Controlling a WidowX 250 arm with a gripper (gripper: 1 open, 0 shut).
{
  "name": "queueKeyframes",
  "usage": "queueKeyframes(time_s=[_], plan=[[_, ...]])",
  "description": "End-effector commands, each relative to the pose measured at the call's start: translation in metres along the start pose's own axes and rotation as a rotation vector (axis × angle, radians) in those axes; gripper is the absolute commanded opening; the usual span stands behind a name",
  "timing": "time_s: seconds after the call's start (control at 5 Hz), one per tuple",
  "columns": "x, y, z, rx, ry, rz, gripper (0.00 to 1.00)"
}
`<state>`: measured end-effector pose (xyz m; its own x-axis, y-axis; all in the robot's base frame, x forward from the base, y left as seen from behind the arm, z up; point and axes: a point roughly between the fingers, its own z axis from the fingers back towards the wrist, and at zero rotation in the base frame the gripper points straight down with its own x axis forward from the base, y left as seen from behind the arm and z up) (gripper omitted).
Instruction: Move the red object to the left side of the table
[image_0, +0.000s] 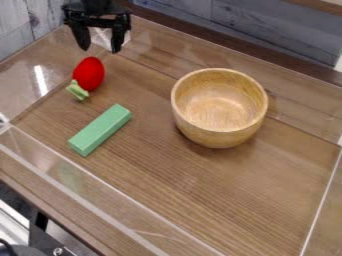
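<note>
The red object (88, 72), a small rounded strawberry-like toy with a light green stem at its lower left, lies on the brown wood-grain table (174, 190) near the left acrylic wall. My gripper (100, 42) hangs just above and behind it, pointing down, jaws open and empty. Nothing touches the toy.
A flat green rectangular block (100, 129) lies in front of the toy. A wooden bowl (219, 106) stands right of centre. Low clear acrylic walls (27, 60) border the tabletop.
</note>
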<state>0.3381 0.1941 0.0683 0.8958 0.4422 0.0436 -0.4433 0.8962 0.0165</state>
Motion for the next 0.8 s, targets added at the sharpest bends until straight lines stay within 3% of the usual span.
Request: queueKeyframes(time_s=[0.0, 0.2, 0.6], plan=[[0.010, 0.009, 0.022, 0.000, -0.048, -0.015, 1.00], [0.012, 0.014, 0.024, 0.000, -0.035, -0.047, 1.00], [-0.009, 0.006, 0.015, -0.006, -0.014, -0.094, 1.00]])
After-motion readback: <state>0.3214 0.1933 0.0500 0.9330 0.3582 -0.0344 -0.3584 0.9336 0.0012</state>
